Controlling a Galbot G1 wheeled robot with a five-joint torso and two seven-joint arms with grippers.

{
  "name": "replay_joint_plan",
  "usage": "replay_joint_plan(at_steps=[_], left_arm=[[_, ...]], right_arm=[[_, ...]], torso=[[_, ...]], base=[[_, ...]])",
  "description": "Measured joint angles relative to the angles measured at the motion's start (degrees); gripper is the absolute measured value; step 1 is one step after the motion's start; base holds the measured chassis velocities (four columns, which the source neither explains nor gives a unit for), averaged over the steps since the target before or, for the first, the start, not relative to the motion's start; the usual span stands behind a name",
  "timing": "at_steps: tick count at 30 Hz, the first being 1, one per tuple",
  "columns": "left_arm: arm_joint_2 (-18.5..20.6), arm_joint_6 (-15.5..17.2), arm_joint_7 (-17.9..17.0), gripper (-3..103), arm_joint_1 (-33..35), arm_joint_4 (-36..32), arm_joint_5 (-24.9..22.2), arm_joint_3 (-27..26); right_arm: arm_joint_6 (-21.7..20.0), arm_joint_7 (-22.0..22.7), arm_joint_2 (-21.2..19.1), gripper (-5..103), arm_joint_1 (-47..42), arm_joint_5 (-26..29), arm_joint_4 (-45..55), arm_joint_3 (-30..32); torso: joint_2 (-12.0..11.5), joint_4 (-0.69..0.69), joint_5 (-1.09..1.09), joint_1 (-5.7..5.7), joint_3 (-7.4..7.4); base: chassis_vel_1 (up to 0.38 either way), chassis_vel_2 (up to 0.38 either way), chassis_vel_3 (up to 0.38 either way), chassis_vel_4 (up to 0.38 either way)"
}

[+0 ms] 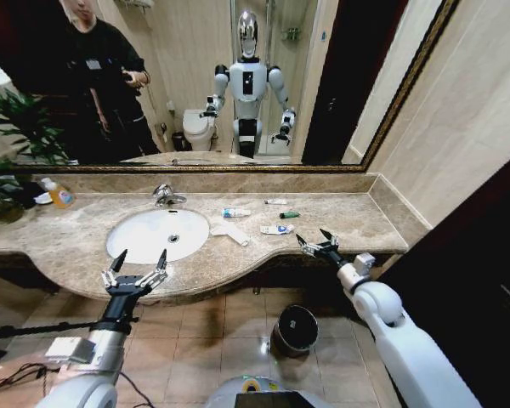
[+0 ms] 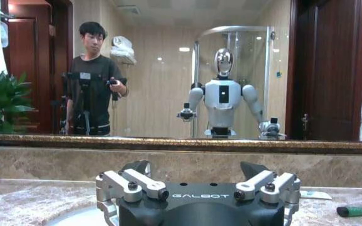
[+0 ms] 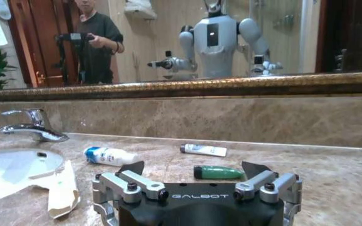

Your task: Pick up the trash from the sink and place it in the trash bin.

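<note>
The white oval sink (image 1: 144, 242) is set in a marble countertop (image 1: 357, 223). The trash lies on the counter to its right: a white crumpled paper (image 1: 229, 231) at the basin's rim, a blue-and-white tube (image 1: 235, 212), a wrapper (image 1: 276, 229), a green piece (image 1: 289, 215) and a small white tube (image 1: 275, 201). My left gripper (image 1: 138, 262) stands open at the counter's front edge before the sink. My right gripper (image 1: 314, 240) is open above the counter's front right, facing the green piece (image 3: 218, 173), the tube (image 3: 110, 155) and the paper (image 3: 55, 186). The dark trash bin (image 1: 295, 327) stands on the floor below.
A chrome faucet (image 1: 164, 195) rises behind the basin. A yellow-orange bottle (image 1: 59, 195) and a plant (image 1: 8, 136) are at the counter's far left. A mirror covers the wall behind. A tan wall closes the counter's right end.
</note>
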Motion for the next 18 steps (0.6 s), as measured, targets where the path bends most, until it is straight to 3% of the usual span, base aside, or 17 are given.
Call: replay_joint_plan(at_steps=[7,18], left_arm=[[0.00,0.00,0.00,100,0.00,-0.01,0.00,0.00],[0.00,0.00,0.00,100,0.00,0.00,0.00,0.00]], right_arm=[[-0.37,0.92,1.43,100,9.08,-0.05,-8.85,-8.18],[-0.41,2.14,3.91,100,16.60,-0.84,-18.75,-13.26]], torso=[[0.00,0.01,0.01,0.00,0.00],[0.00,0.01,0.00,-0.01,0.00]], base=[[0.000,0.000,0.000,0.000],[0.000,0.000,0.000,0.000]])
